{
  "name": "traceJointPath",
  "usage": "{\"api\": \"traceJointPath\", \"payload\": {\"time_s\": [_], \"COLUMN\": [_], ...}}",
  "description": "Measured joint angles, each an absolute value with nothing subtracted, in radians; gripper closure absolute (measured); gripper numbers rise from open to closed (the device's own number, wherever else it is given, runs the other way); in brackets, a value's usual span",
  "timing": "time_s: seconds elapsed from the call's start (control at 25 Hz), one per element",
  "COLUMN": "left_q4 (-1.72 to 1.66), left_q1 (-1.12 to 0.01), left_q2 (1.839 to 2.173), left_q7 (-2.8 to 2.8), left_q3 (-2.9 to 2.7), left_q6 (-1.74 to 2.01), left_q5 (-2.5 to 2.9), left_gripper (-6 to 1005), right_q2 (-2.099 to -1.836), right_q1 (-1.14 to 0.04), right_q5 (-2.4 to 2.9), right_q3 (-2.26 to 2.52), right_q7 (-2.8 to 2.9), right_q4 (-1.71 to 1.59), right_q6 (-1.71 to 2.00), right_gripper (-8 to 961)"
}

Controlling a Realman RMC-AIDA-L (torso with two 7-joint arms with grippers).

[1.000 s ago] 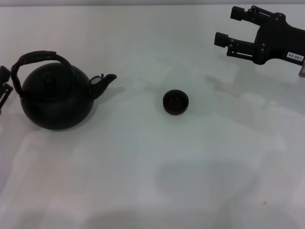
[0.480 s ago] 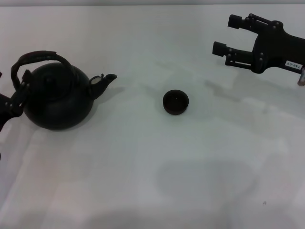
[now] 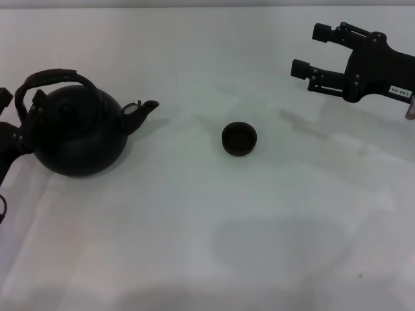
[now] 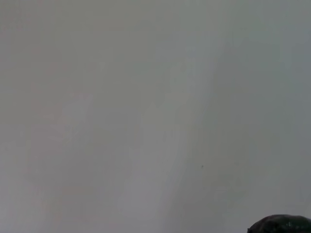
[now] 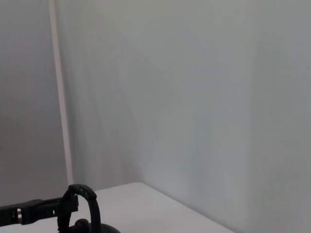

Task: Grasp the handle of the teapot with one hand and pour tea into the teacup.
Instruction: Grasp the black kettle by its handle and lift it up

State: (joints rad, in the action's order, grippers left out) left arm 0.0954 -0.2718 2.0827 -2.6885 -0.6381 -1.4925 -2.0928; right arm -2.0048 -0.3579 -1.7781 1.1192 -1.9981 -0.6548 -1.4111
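The black teapot stands at the table's left, spout pointing right toward the teacup. Its arched handle loops over the lid. The small black teacup sits near the middle of the table, apart from the pot. My left gripper is open at the left end of the handle, with one finger on each side of it. In the right wrist view the handle shows with a left finger reaching it. My right gripper is open and empty, hovering at the far right behind the cup.
The white table spreads in front of the cup. The left wrist view shows mostly white surface, with a dark rounded shape in one corner. A white wall fills the right wrist view.
My left gripper has come in from the left edge to the left end of the teapot's handle. My right gripper has shifted only slightly. Teapot and cup have not moved.
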Motion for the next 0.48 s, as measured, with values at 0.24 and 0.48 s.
{"api": "traceJointPath", "payload": {"time_s": [0.24,0.48], "left_q4": [0.095,0.095], "left_q1": [-0.28,-0.292], "left_q2": [2.083,2.083], "left_q7": [-2.688,-2.656], "left_q3": [-0.638,-0.638], "left_q6": [-1.492,-1.48], "left_q5": [-2.09,-2.094], "left_gripper": [374,633], "right_q2": [-2.005,-2.006], "right_q1": [-0.359,-0.366], "right_q5": [-1.779,-1.78], "right_q3": [1.119,1.118], "right_q7": [-2.008,-2.018], "right_q4": [-0.644,-0.62], "right_q6": [-1.409,-1.408], "right_gripper": [113,113]}}
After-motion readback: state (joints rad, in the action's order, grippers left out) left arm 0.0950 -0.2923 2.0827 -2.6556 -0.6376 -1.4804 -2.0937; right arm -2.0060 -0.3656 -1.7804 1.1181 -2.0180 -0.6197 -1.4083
